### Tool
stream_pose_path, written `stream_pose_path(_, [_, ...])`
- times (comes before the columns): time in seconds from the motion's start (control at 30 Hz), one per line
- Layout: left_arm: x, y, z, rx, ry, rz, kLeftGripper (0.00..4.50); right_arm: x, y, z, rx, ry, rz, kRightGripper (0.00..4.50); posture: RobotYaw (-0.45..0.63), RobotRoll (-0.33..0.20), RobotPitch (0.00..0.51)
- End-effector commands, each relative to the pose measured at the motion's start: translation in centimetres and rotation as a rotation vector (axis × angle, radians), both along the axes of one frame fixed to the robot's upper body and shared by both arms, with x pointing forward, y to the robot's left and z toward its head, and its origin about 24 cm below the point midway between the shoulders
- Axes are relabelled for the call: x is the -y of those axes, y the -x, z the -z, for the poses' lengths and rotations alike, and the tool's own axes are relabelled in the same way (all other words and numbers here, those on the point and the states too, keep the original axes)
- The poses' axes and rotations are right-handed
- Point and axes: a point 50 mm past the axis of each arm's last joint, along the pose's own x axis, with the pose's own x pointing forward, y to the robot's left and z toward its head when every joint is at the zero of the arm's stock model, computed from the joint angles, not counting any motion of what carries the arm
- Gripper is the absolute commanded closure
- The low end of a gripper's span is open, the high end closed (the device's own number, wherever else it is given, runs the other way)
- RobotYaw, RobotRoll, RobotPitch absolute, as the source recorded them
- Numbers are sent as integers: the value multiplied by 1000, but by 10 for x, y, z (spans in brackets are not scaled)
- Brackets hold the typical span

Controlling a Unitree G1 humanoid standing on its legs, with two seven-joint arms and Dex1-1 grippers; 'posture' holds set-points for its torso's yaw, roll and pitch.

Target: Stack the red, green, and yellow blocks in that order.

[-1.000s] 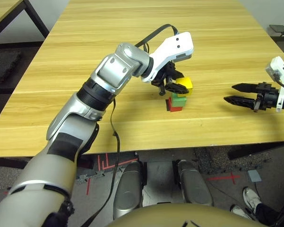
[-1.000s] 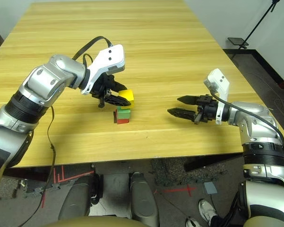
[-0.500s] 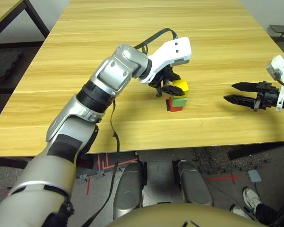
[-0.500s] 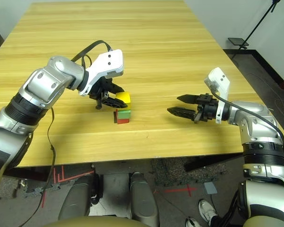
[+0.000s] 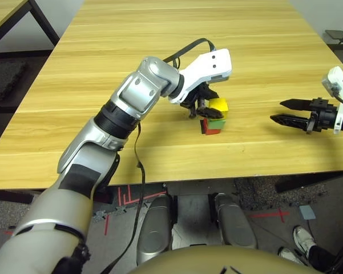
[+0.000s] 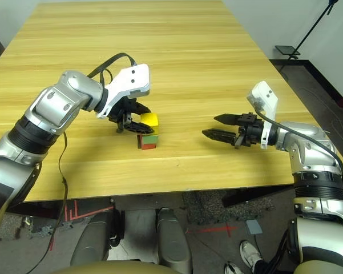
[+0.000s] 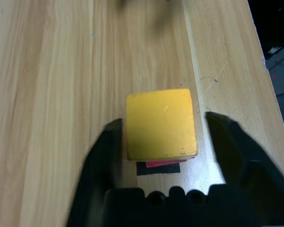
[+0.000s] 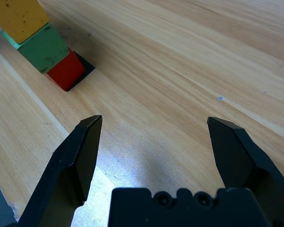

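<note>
Stack: red block (image 8: 65,71), green block (image 8: 41,47), yellow block (image 7: 160,124) on top. Left gripper (image 7: 164,137) fingers apart, straddling yellow block. Right gripper (image 6: 217,127) spread wide, well apart.

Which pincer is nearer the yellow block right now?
Left. The left pincer straddles the yellow block atop the stack, fingers open on either side. The right pincer hovers open well off to the stack's right.

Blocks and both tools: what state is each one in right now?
red block: bottom of the stack, on the black patch.
green block: on the red block.
yellow block: on top of the green block.
left tool: open, fingers either side of the yellow block.
right tool: open, empty, off to the side of the stack.
</note>
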Motion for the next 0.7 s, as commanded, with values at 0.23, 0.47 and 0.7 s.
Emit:
stream_pose_path(0.23, [-30, -5, -54, 201, 434, -321, 17, 27, -16, -6, 117, -21, 191, 0, 128, -113, 93])
stream_pose_path(0.47, [-127, -2, -35, 418, 812, -961, 17, 51, -31, -3, 287, -105, 474, 0, 146, -120, 105])
stream_pose_path(0.7, [-190, 26, 41, 540, 786, -1348, 17, 66, -34, 5, 381, -80, 678, 0, 157, -122, 105])
